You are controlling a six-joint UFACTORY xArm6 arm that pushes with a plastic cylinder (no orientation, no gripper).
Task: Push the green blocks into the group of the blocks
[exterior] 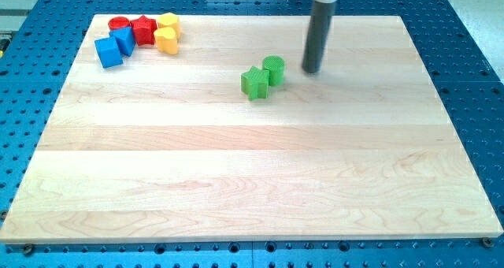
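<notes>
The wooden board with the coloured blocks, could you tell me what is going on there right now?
A robot arm ending in a dark rod is pushing blocks around the wooden board. My tip rests on the board just to the view's right of two green blocks, a green cylinder and a green star-like block, which sit together near the middle. The group they should join, with red blocks, blue blocks and yellow blocks, is clustered at the view's top left, well apart from the green pair.

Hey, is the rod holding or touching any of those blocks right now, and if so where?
Nothing is held. My tip rests on the wooden board, just to the view's right of the green round block, apart from it. The green star-like block sits beside that one.
</notes>
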